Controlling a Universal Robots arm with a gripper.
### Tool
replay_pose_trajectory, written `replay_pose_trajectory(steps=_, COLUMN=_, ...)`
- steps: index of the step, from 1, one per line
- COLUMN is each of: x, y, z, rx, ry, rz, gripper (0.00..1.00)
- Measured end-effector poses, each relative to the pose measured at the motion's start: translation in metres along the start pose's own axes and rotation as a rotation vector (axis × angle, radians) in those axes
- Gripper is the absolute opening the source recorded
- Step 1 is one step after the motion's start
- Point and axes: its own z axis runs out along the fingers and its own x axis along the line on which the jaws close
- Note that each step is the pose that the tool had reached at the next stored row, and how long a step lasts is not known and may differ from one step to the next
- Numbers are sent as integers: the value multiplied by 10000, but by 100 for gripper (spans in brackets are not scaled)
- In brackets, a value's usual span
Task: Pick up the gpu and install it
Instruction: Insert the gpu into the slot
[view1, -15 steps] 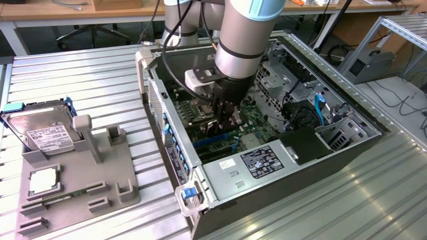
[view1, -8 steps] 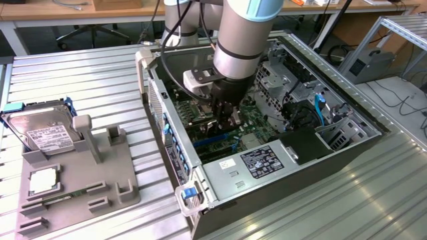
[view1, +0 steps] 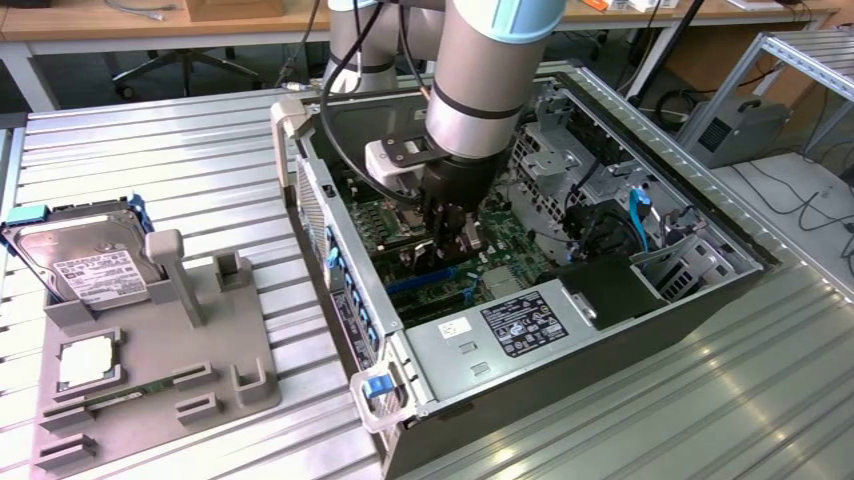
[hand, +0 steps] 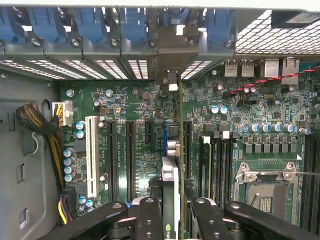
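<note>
Ribbed metal tabletop (view1: 174, 150) carries, at the exterior view's left, a grey fixture (view1: 200, 370) with a hard drive (view1: 87, 265) standing in it. Further right I see the open computer case (view1: 534, 330). Inside it my gripper (view1: 451, 245) reaches down, jaws pinching the gpu (hand: 170, 185) edge-on over the motherboard (hand: 145, 100) slots. I cannot tell whether it is seated.

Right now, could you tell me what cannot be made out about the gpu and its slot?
- Wrist view: the gpu shows edge-on, so its face is hidden; the gripper covers its near end.
- Wrist view: the slot beneath is hidden by the gpu itself; seating cannot be judged.
- Exterior view: the arm blocks part of the gpu and slot.
</note>
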Motion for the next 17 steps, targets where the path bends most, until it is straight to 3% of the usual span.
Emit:
replay_pose_trajectory(steps=5, x=0, y=0, z=0, rx=-19, ry=1, rz=2, gripper=27)
replay_pose_trajectory(steps=11, x=0, y=-5, z=-2, rx=-177, ry=0, rz=6, gripper=27)
replay_pose_trajectory(steps=17, x=0, y=-9, z=-1, rx=-186, ry=-1, rz=5, gripper=27)
